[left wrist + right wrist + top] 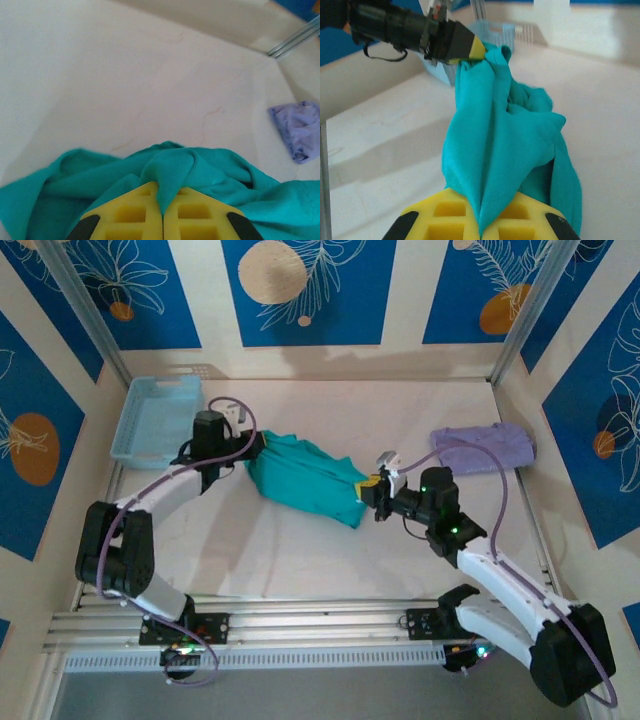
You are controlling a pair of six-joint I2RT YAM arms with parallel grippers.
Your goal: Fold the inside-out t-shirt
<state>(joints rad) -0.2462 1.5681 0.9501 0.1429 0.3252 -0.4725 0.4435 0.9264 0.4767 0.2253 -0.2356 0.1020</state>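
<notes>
The inside-out t-shirt [305, 478] is a teal-green bundle stretched across the middle of the table between both arms. My left gripper [247, 448] is shut on its far-left end; in the left wrist view a fold of the t-shirt [170, 175] is pinched between the yellow fingers [132, 212]. My right gripper [368, 485] is shut on the near-right end; in the right wrist view the t-shirt [495, 135] rises from between its yellow fingers [445, 217] and runs up to the left gripper [479, 50].
A pale lavender folded garment [483, 448] lies at the right of the table, also seen in the left wrist view as the lavender garment [299, 129]. A light blue basket [152, 420] stands at the back left. Walls enclose the table.
</notes>
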